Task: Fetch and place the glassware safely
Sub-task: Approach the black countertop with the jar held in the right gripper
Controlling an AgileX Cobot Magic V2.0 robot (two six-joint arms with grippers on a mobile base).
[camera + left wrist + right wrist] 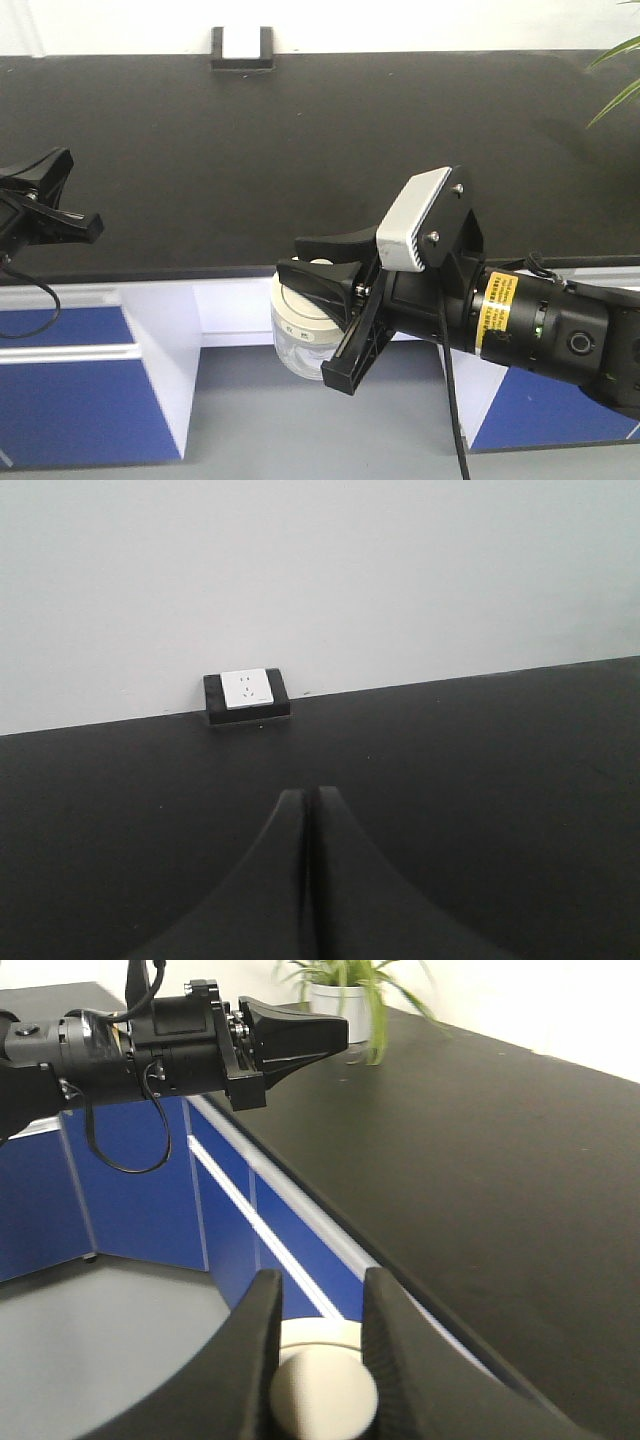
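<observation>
Black countertop (pixel 300 150), just one, fills most of what we see. We count two grippers. The right gripper (pixel 320 1290) pinches the knob on the cream lid (pixel 322 1392) of the one glass jar (pixel 300 345), held beyond the counter's front edge, before the blue cabinets (pixel 70 400). The left gripper (pixel 308 810) has its fingers pressed together, empty. One plant (pixel 345 990), one wall socket (pixel 247 689).

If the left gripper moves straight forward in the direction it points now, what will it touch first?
Probably the white wall, just right of the socket. The left gripper points, fingers shut, over the black countertop; nothing stands in between, though depth is unclear.
</observation>
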